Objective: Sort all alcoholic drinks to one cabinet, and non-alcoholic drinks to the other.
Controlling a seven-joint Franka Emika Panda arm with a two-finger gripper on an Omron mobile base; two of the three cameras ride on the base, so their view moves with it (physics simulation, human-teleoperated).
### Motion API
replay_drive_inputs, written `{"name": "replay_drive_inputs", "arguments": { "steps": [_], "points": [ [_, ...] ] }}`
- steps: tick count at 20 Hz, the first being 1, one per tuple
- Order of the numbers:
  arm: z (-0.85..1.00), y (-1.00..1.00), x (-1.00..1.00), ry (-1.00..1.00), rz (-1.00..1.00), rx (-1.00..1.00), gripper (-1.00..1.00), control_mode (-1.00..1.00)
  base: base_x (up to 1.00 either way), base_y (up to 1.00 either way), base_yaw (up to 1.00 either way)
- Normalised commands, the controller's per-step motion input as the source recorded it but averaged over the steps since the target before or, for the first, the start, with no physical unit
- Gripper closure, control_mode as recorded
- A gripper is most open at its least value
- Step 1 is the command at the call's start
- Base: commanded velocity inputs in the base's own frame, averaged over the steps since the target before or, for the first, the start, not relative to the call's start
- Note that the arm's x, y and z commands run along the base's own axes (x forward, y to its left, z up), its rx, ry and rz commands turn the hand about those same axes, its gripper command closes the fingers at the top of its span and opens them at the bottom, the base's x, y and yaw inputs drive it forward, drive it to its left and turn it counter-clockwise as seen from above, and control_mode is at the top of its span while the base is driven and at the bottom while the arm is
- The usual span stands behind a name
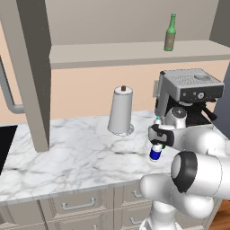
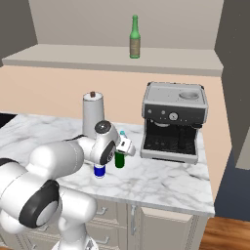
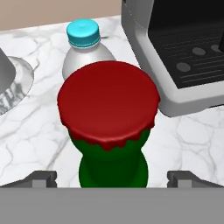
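Note:
A dark green glass bottle (image 3: 111, 164) with a red cap stands on the marble counter, close under my gripper (image 3: 112, 177). The gripper is open, one fingertip (image 3: 41, 177) on each side of the bottle's neck, touching nothing. From the right base view the same bottle (image 2: 119, 160) stands just below the hand (image 2: 126, 145). Behind it stands a clear bottle with a teal cap (image 3: 83, 35). A white bottle with a blue label (image 1: 155, 153) stands on the counter beside the hand. The olive-green bottle (image 1: 170, 33) stands upright on the open cabinet shelf above.
A coffee machine (image 2: 173, 119) stands right of the bottles. A paper towel roll (image 1: 121, 110) stands on its holder to the left. An open cabinet door (image 1: 31, 72) hangs over the counter's left part. Drawers (image 1: 78, 204) run below the counter edge.

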Motion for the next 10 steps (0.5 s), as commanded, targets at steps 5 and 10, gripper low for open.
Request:
{"name": "replay_drive_inputs", "arguments": {
  "steps": [5, 10],
  "points": [
    [0.0, 0.0, 0.01, 0.0, 0.0, 0.0, -1.0, -1.0, 0.0, 0.0, 0.0],
    [0.0, 0.0, 0.0, 0.0, 0.0, 0.0, 1.0, -1.0, 0.0, 0.0, 0.0]
  ]
}}
